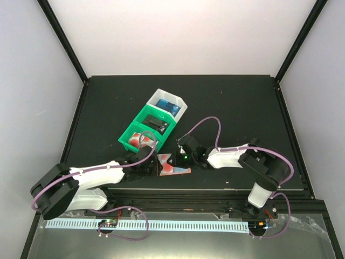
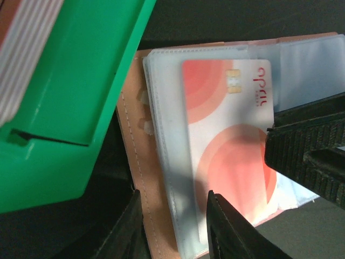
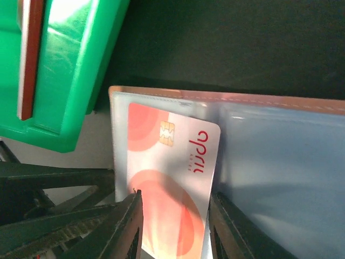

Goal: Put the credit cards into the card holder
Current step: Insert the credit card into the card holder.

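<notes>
The card holder (image 1: 182,172) lies open on the black table, brown rim (image 2: 131,145) (image 3: 242,97) round clear sleeves. One red-and-white credit card (image 1: 170,165) (image 2: 226,135) (image 3: 172,156) lies on its left sleeves. My left gripper (image 1: 155,162) (image 2: 173,208) points down at the holder's outer edge, open: one finger is beside the brown rim, the other over the card. My right gripper (image 1: 184,157) (image 3: 175,208) is open astride the card's width, fingertips at its long edges. More credit cards (image 1: 138,136) (image 2: 24,43) (image 3: 26,59) stand stacked in the nearest green bin.
A row of bins runs diagonally behind the holder: two green bins (image 1: 141,144) (image 2: 70,102) (image 3: 70,65) and a white one (image 1: 170,104) with blue contents. The nearest green bin almost touches the holder. The right gripper's fingers (image 2: 307,156) crowd the left wrist view.
</notes>
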{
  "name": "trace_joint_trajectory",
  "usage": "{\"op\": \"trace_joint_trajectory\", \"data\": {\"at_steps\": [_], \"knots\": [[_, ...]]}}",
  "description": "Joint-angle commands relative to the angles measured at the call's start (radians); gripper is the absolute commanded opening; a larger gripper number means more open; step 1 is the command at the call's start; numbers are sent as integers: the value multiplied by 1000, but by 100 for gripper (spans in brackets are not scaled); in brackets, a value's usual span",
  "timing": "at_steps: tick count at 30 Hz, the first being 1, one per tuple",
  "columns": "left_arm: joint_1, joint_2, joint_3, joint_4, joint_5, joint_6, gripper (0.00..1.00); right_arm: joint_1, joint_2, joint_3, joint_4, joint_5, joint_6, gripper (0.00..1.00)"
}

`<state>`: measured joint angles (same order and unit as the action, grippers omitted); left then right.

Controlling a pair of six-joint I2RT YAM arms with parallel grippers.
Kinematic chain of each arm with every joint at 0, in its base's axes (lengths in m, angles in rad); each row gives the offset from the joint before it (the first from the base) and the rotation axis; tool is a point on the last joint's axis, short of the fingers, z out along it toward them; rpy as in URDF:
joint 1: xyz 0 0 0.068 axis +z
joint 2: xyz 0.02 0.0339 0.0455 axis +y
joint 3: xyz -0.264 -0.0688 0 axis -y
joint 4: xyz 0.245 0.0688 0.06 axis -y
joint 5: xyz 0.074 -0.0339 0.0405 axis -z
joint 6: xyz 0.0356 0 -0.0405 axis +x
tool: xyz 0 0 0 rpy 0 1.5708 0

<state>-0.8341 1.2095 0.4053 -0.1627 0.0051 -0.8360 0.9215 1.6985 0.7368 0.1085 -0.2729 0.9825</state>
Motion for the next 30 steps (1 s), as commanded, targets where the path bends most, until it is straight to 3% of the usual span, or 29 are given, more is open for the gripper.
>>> {"op": "trace_joint_trajectory", "data": {"at_steps": [1, 9, 14, 21, 25, 30], "knots": [[6, 28, 31, 22, 26, 41, 35, 8, 51, 14, 101, -74, 23, 36], [6, 32, 27, 38, 42, 54, 33, 4, 53, -14, 233, -110, 36, 36], [6, 15, 34, 24, 34, 64, 37, -1, 61, -7, 248, -132, 16, 38], [6, -100, 135, -175, -18, 99, 48, -20, -188, -52, 9, 39, -38, 49], [7, -170, 260, -294, -23, 212, 62, -31, -355, -58, -143, 155, -83, 53], [23, -110, 431, -409, -77, 363, 75, -50, -484, -89, -253, 201, -99, 55]]}}
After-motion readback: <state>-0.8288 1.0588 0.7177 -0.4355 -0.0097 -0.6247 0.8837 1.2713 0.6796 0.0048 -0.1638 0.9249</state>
